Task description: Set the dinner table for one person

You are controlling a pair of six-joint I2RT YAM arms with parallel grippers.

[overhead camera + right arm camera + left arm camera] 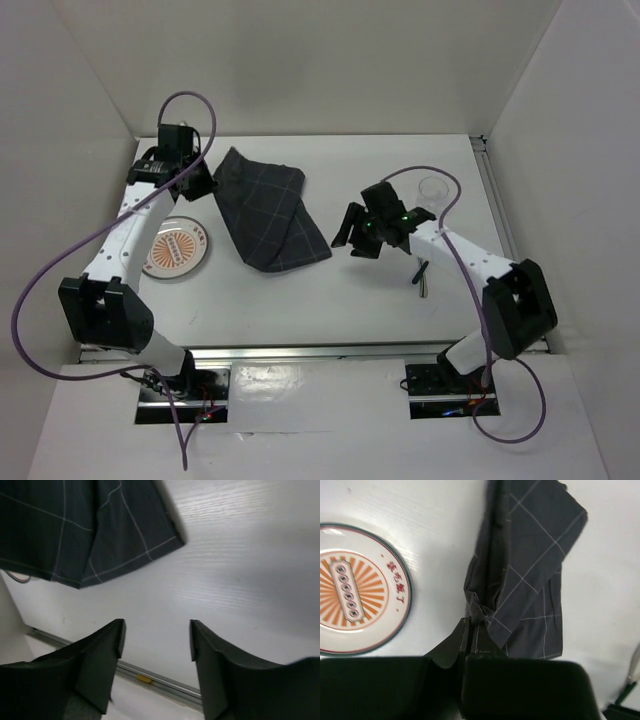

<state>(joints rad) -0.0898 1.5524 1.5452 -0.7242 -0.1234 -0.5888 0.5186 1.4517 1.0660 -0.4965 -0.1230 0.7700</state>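
The white dinner table (330,300) holds a dark grey checked cloth mat (270,210), partly rumpled. My left gripper (207,180) is shut on the mat's far left corner; in the left wrist view the jaws (470,625) pinch a bunched fold of the mat (530,570). A round plate (177,247) with an orange sunburst pattern lies left of the mat and also shows in the left wrist view (355,590). My right gripper (352,238) is open and empty, just right of the mat's near corner. In the right wrist view it (155,640) hovers over bare table (240,570) with the mat (75,525) beyond.
A clear glass (433,188) stands at the back right. Dark cutlery (422,275) lies beside the right arm. White walls enclose the table on three sides. A metal rail (150,680) runs along the table's edge.
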